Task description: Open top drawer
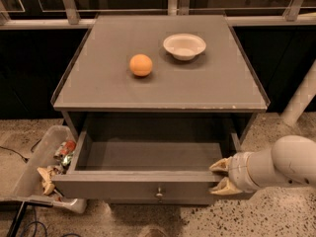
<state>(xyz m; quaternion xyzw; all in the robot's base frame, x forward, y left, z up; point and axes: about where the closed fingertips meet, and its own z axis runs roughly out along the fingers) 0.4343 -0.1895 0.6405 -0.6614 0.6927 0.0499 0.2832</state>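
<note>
The top drawer (138, 187) of the grey cabinet stands pulled out toward the camera. Its flat grey front carries one small round metal knob (159, 193), and its shallow grey interior (148, 154) holds nothing that I can see. My gripper (220, 177) sits at the drawer's right front corner, at the end of a white arm (281, 164) that comes in from the right. One tan fingertip (219, 165) lies above the front's top edge and the other below it. The lower drawers are hidden under the open one.
An orange ball (141, 65) and a white bowl (184, 46) sit on the cabinet top (98, 83). A clear bin of rubbish (47, 169) stands on the speckled floor at the left. A white post (301, 100) stands at the right.
</note>
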